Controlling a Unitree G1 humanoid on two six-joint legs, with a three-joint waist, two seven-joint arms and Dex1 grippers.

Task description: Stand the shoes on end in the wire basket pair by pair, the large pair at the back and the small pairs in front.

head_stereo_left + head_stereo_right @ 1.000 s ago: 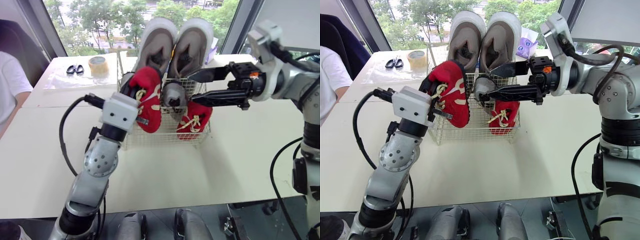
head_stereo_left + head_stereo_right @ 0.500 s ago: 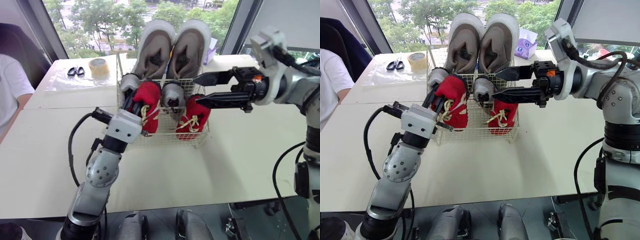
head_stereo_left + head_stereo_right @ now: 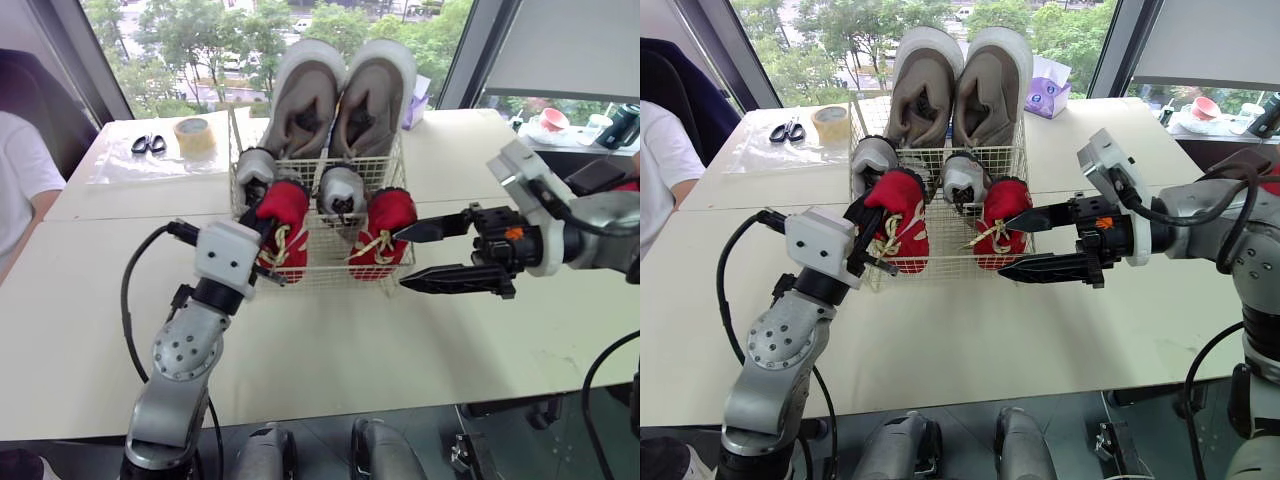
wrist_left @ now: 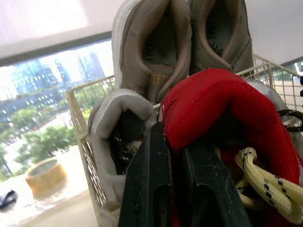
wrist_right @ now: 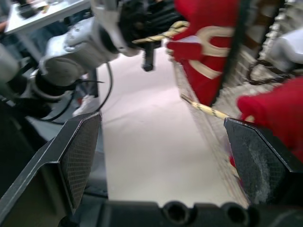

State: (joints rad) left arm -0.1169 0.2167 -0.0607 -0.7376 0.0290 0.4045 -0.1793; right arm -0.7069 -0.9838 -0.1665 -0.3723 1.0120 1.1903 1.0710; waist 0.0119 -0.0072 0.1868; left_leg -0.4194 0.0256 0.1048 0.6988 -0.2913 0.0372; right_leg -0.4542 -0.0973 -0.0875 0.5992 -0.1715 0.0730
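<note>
Done: large pair (image 3: 305, 100) at wire basket's (image 3: 943, 255) back; grey pair (image 3: 343, 188), right red shoe (image 3: 383, 225) ahead.
Left claw (image 4: 175, 151): clamped on left red shoe (image 3: 283, 220), basket's front.
Right claw (image 3: 400, 260): apart, beside basket.
Remaining: likely only release.

light: bright daylight | source: window (image 3: 190, 50) behind | shadows: soft, faint

**Left wrist cam: claw on red shoe at basket**

Left claw (image 4: 174, 146): both black fingers (image 4: 150, 179) close together, thin strip of red shoe (image 4: 222, 109) collar pinched btwn them. Shoe's cream lace (image 4: 258, 182), black-flecked, loops just beside the claw. Small grey shoe (image 4: 118, 127) touching the red one, opening toward cam, inside wire basket (image 4: 84, 142). Large taupe pair (image 4: 156, 42) upright behind both, side by side. Past basket wall: tape roll (image 4: 45, 176) on tabletop (image 4: 71, 208).
</note>
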